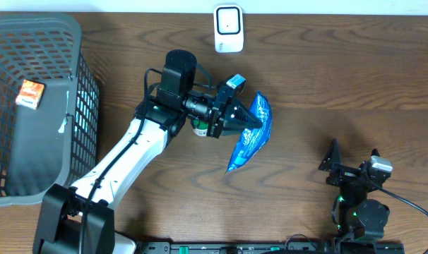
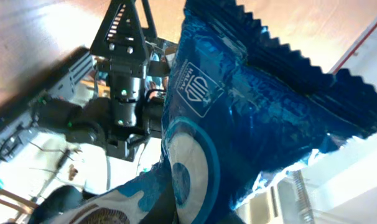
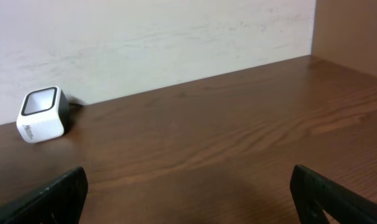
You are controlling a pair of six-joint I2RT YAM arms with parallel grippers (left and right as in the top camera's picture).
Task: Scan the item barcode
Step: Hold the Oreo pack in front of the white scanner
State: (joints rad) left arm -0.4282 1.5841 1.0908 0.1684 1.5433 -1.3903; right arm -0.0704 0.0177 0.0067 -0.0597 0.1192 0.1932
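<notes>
Bag (image 1: 255, 135) pinched by left gripper (image 1: 244, 118) overhead; we see its logo (image 2: 198, 90) only from left wrist. Right gripper (image 1: 354, 159) spread.

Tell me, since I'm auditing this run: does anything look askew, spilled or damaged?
Nothing stands out. The left gripper pinches the blue bag, which looks intact; the white scanner sits by the wall; nothing is spilled on the table.
</notes>
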